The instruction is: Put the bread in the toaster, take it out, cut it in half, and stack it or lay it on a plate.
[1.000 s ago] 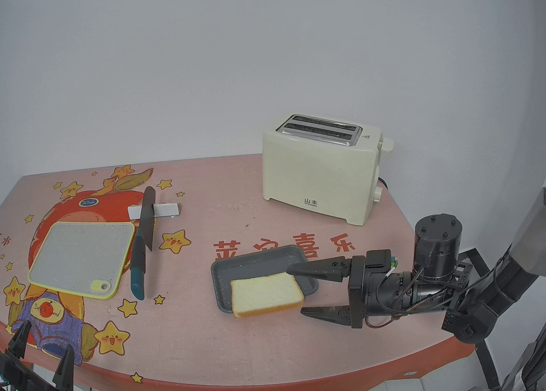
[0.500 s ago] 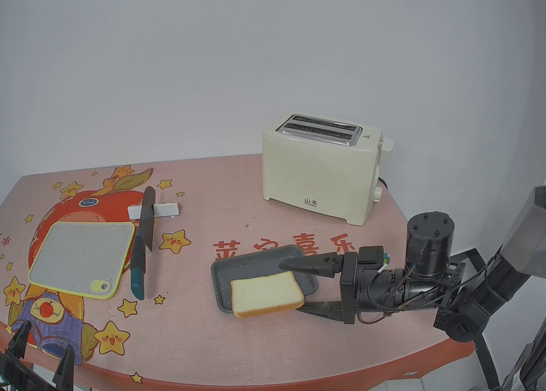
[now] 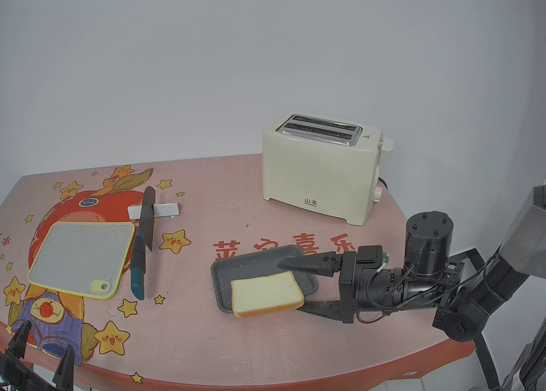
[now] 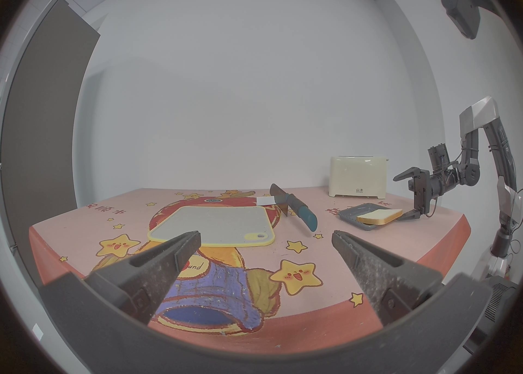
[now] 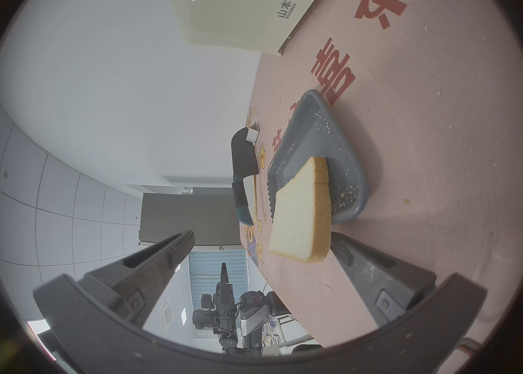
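On the pink tabletop (image 3: 227,204), printed with red characters, a cream toaster (image 3: 321,167) stands at the back. A cutting board (image 3: 82,258) lies at the far left. The grey tray (image 3: 250,266) holds the bread (image 3: 266,294), one slice overhanging its near rim; the right wrist view shows crumbs in the tray. A knife (image 3: 139,255) lies just beside the board. The right tool (image 3: 293,287) is spread wide, its fingers either side of the slice's end. The left tool (image 4: 265,234) hangs open at the tabletop's near left edge.
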{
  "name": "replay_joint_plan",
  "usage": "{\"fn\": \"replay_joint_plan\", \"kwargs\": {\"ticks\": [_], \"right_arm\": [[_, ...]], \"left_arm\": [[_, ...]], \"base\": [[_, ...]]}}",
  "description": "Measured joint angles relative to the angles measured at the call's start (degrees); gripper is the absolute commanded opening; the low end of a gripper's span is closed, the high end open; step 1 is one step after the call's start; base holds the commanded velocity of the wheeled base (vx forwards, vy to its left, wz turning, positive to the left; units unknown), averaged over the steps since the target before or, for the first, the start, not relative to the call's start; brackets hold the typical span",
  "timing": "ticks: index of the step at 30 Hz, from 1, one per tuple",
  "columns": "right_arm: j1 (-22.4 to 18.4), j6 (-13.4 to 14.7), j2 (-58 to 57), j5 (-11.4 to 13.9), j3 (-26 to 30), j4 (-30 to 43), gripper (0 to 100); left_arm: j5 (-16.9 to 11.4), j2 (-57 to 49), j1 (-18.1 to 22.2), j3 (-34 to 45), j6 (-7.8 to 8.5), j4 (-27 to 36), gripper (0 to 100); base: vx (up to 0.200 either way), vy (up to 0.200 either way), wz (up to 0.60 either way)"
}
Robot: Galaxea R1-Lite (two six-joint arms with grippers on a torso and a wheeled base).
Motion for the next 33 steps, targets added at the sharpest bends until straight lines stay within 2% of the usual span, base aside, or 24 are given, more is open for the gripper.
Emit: {"fn": "replay_joint_plan", "kwargs": {"ticks": [14, 15, 18, 24, 33], "right_arm": [[0.2, 0.0, 0.2, 0.0, 0.0, 0.0, 100], [0.3, 0.0, 0.3, 0.0, 0.0, 0.0, 0], [0.4, 0.1, 0.5, 0.0, 0.0, 0.1, 0], [0.7, 2.7, 2.1, -0.2, 0.3, 0.0, 0], [0.8, 2.9, 3.1, -0.3, 0.4, 0.0, 0]], "left_arm": [[0.0, 0.0, -0.1, 0.0, 0.00, 0.0, 100], [0.0, 0.0, 0.0, 0.0, 0.00, 0.0, 100], [0.0, 0.0, 0.0, 0.0, 0.00, 0.0, 100], [0.0, 0.0, 0.0, 0.0, 0.00, 0.0, 100], [0.0, 0.0, 0.0, 0.0, 0.00, 0.0, 100]], "base": [[0.000, 0.000, 0.00], [0.000, 0.000, 0.00], [0.000, 0.000, 0.00], [0.000, 0.000, 0.00], [0.000, 0.000, 0.00]]}}
